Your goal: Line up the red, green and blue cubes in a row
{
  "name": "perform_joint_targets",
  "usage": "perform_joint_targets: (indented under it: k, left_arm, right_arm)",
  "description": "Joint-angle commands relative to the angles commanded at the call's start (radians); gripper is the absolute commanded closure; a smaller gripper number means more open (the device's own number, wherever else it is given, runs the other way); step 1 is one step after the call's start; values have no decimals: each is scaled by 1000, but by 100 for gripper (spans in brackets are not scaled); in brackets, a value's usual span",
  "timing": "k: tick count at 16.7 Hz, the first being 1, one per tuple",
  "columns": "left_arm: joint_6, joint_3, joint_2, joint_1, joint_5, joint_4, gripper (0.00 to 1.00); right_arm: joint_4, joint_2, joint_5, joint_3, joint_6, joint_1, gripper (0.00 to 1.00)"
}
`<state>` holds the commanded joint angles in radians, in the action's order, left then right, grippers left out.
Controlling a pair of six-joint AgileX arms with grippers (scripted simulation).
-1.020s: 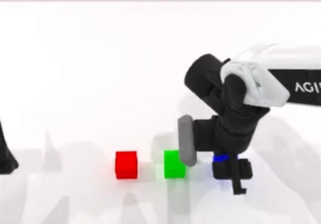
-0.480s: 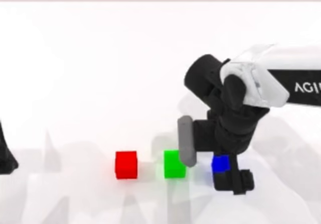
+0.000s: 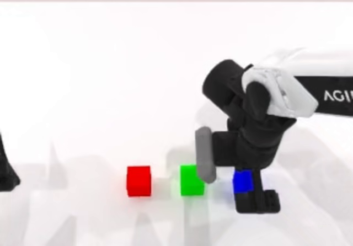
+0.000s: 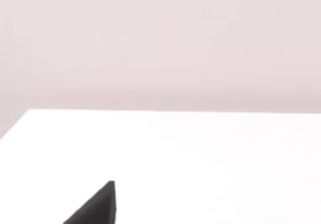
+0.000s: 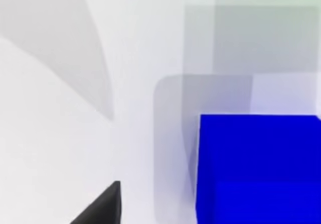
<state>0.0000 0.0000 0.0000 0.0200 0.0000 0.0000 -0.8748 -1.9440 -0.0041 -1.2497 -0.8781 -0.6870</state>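
- The right gripper (image 3: 242, 188) is seen low over the table (image 3: 110, 91), directly above the blue cube (image 3: 242, 181).
- How far its fingers are spread, and whether the cube is held, cannot be told.
- The green cube (image 3: 192, 180) lies just to the gripper's left, apart from the blue one; the red cube (image 3: 138, 181) is further left, in the same row.
- The left arm (image 3: 6, 171) is parked at the table's left edge.

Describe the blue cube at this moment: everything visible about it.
The blue cube is a small, plain, glossy deep-blue block with sharp edges, sitting flat on the white table. It lies at the right end of a row, right of the green cube, with a gap between them. The right gripper stands over it; whether the fingers touch it cannot be told.
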Motion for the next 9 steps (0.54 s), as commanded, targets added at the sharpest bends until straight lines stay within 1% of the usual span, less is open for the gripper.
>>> perform_joint_targets:
  k: [2,7,9]
  left_arm:
    - [0,0,0,0,0,0,0]
    - [0,0,0,0,0,0,0]
    - [0,0,0,0,0,0,0]
  right_arm:
    - [-38,11,0,-31,-3,-4,0]
    - [-229,69,-1,-150,-4,-6,0]
    - [-258,84,0,-172,-3,-6,0]
